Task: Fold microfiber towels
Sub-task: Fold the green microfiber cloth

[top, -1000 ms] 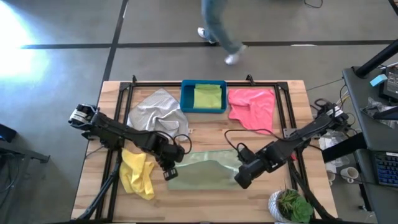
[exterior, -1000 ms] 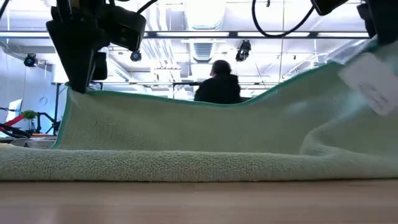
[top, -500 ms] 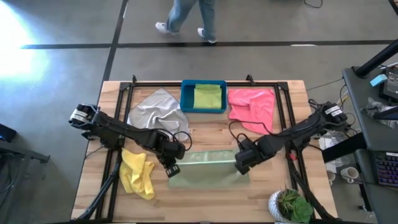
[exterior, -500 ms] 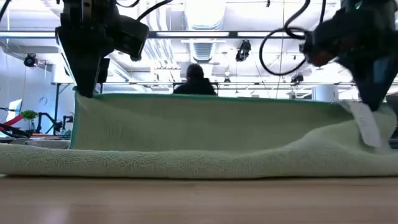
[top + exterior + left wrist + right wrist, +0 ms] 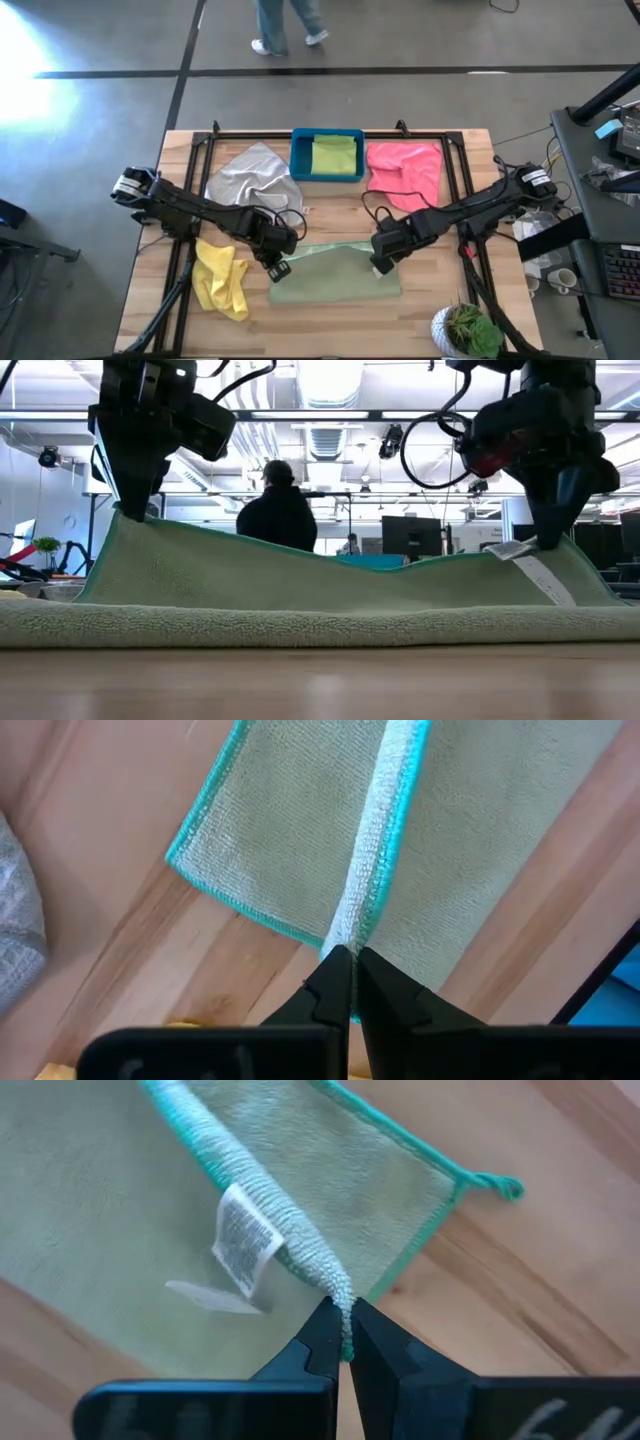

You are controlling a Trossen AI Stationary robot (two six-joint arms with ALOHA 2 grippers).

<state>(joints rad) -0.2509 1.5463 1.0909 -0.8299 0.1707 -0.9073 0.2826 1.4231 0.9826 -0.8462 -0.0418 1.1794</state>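
Observation:
The pale sage green towel (image 5: 335, 275) lies on the wooden table near its front edge. One teal-hemmed edge (image 5: 330, 560) is raised between my two grippers, and the rest lies flat. My left gripper (image 5: 277, 268) is shut on the towel's left end and my right gripper (image 5: 379, 262) on its right end. The grey towel (image 5: 255, 175), the pink towel (image 5: 405, 172) and the yellow towel (image 5: 222, 280) lie loose on the table. The lime green towel (image 5: 333, 155) lies in the blue bin (image 5: 298, 155). My left gripper pinches the raised edge's left end (image 5: 350, 935) between its two fingers, coming steeply from above. The edge runs away from the fingertips; the cloth hangs down onto the table below. My right gripper pinches the raised edge's right end (image 5: 335, 1290), just beyond the white label (image 5: 245, 1235), from above. That end sits lower than the left one (image 5: 130, 510), and the edge sags slightly between them.
A black frame (image 5: 330, 133) runs round the work area. A potted plant (image 5: 465, 330) stands at the front right corner. A person stands beyond the table (image 5: 278, 515), and a person's legs (image 5: 290, 25) show on the floor behind it.
My right gripper has gone toward the table's far edge, a little leftward and down, carrying the towel's right end with it. The raised edge was drawn straight between the grippers, then dropped on the right and now sags. My left gripper has stayed in place and rolled slightly.

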